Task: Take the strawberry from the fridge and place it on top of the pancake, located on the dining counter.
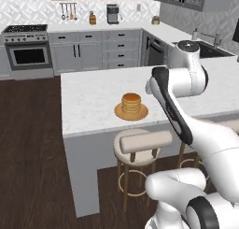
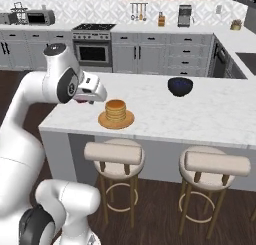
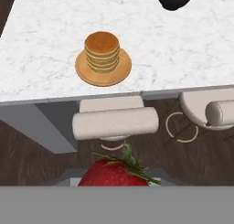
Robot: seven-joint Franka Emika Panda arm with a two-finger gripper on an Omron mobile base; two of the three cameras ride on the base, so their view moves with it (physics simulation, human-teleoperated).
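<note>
From the left base view, your arm rises over the stools and hides the hand; the pancake [image 1: 131, 103] sits on its plate [image 1: 120, 113] near the edge of the dining counter [image 1: 88, 97], ahead of the arm.

From the right base view, your gripper [image 2: 82, 101] hangs beside the counter's corner, pinching a dark red speck, the strawberry [image 2: 80, 101]. The pancake lies just beyond it, a black bowl [image 2: 180, 86] well past that.

From the hand view, the strawberry [image 3: 114, 173] sits between the fingertips, with the pancake [image 3: 102, 50] ahead and a stool [image 3: 115, 122] directly below. If you release here, the fruit likely drops to the stool or floor. Its rounded shape may also roll off the small stack if you let go off-centre.
</note>
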